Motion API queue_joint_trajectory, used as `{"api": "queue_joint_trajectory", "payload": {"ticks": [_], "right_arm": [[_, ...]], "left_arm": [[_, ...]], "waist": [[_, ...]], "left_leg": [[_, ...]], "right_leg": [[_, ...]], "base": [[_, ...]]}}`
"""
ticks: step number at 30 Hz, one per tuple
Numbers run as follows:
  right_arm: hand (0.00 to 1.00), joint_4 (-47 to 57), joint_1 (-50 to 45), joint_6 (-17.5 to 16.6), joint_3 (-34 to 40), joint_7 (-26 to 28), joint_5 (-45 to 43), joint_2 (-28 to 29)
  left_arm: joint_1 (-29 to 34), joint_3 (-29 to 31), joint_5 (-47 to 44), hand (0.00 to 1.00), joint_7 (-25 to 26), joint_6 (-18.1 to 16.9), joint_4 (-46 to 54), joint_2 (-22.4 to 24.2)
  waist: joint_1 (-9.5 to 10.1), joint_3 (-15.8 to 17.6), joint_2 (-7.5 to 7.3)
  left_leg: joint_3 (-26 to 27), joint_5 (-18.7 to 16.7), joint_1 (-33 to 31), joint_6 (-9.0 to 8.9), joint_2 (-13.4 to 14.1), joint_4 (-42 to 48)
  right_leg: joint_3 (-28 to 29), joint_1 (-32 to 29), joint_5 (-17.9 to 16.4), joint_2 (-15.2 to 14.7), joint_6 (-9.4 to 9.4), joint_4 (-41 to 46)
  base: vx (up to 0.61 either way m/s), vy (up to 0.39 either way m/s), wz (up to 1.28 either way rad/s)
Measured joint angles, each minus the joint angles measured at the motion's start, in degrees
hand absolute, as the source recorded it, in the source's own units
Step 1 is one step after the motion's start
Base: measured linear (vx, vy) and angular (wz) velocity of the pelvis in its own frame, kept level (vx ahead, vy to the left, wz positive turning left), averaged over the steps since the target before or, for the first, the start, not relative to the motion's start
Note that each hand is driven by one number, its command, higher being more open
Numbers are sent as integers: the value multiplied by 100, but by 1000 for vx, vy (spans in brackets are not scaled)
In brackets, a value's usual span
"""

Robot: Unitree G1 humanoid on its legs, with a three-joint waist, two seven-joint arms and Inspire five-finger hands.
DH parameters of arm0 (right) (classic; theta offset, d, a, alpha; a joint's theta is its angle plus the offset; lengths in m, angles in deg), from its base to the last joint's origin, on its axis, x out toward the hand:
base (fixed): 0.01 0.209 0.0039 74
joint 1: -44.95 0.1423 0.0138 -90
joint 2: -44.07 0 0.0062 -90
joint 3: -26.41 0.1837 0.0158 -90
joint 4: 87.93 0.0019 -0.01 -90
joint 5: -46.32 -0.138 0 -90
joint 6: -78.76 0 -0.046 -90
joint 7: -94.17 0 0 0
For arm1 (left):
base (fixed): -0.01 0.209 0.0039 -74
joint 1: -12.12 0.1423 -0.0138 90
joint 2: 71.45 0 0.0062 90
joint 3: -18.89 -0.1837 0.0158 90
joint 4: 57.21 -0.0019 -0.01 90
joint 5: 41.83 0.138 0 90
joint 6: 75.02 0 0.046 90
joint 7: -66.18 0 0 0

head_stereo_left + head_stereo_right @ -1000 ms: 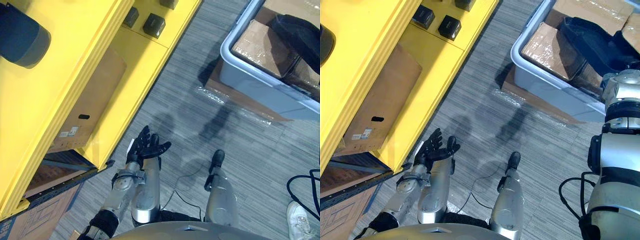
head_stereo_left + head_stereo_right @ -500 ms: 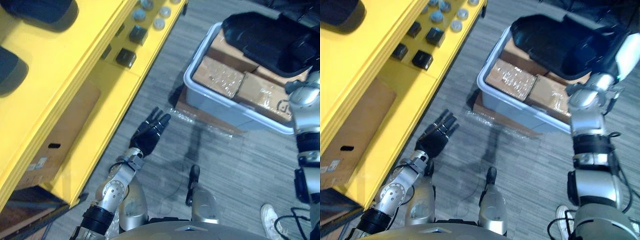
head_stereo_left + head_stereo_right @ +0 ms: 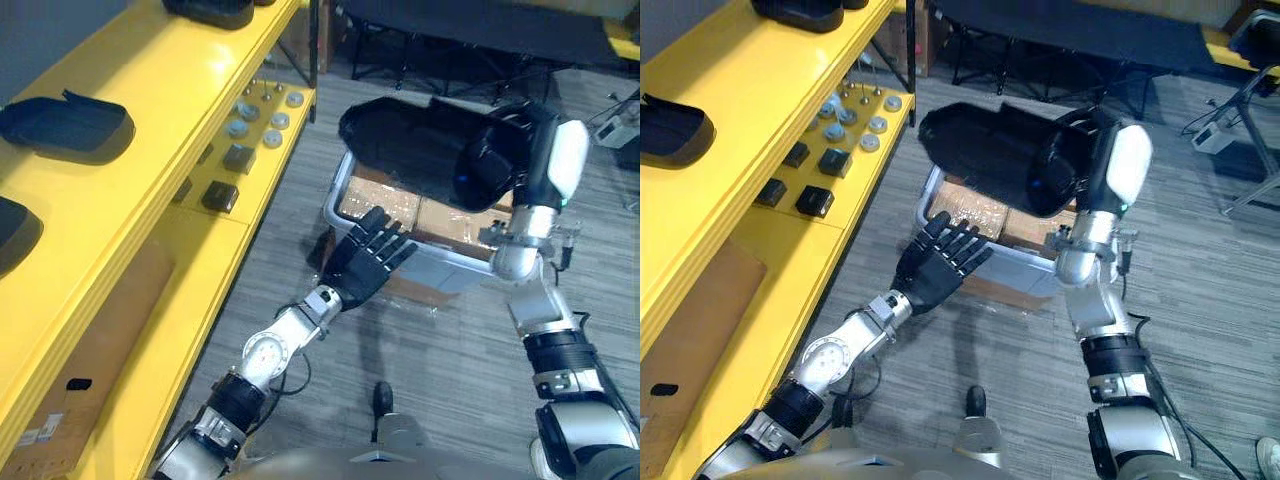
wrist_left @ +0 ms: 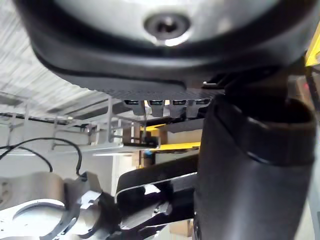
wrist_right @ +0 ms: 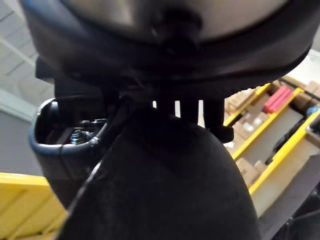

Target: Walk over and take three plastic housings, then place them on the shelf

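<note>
My right hand [image 3: 497, 158] is raised above the grey bin [image 3: 338, 196] and shut on a large black plastic housing [image 3: 405, 148], which tilts out toward the shelf. In the right wrist view its fingers [image 5: 189, 108] curl on the housing's dark shell [image 5: 60, 150]. My left hand [image 3: 366, 262] is lifted in front of the bin, open, fingers spread, just below the housing and apart from it. More black housings lie on the yellow shelf's top board: one in the middle [image 3: 70, 120], some at the far end [image 3: 212, 10], one at the near left [image 3: 14, 232].
The yellow shelf [image 3: 160, 120] runs along my left. Its lower board holds small black blocks [image 3: 220, 195] and several silver round pieces [image 3: 262, 116]. Wrapped cardboard boxes [image 3: 385, 205] fill the bin. A dark folding cot [image 3: 1070, 30] stands beyond it.
The camera has tilted up toward the bin and shelf. My left hand rose from beside my legs to in front of the bin. The right arm has lifted the black housing higher.
</note>
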Motion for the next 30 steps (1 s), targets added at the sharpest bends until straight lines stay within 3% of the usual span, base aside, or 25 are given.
{"api": "queue_joint_trajectory", "payload": {"ticks": [5,10,14,19,25,26,30], "right_arm": [[0,4,-165,-205,-385,73,85,241],[0,4,-194,-354,-770,92,82,397],[0,4,-301,-502,-1079,89,73,772],[0,4,-451,-569,-1251,83,69,1132],[0,13,-721,-586,-1295,-29,59,1380],[0,32,-791,-608,-1327,-41,60,1386],[0,39,-858,-616,-1457,-45,71,1422]], "left_arm": [[-78,-397,-206,100,10,-143,-146,156],[-268,-593,-202,100,204,-548,-204,237],[-437,-674,-201,100,589,-1142,-234,327],[-451,-574,-173,100,1350,-2273,-382,414],[-442,-108,-21,100,1939,-2847,-420,595],[-442,-6,56,0,2017,-2909,-490,641],[-411,228,63,0,2113,-3110,-644,725]], "waist": [[-44,-79,-24],[-37,-147,-38],[-38,-227,-77],[-17,-281,-151],[3,-282,-153],[18,-283,-153],[34,-283,-155]], "left_leg": [[54,2,66,1,1,-2],[54,12,69,3,-1,0],[55,14,69,3,-3,1],[41,12,73,3,-8,2],[36,-4,142,0,-9,2],[35,-8,152,-1,-9,2],[35,-16,151,-6,-9,2]], "right_leg": [[50,19,18,2,8,1],[49,24,37,1,9,1],[49,31,39,-1,9,-12],[37,53,39,-5,9,-23],[14,162,45,-4,17,-96],[9,175,45,-4,16,-100],[8,175,45,-3,16,-107]], "base": [[-36,-1,-6],[0,0,0],[0,0,0],[0,0,0],[0,0,0],[0,0,0],[0,0,0]]}}
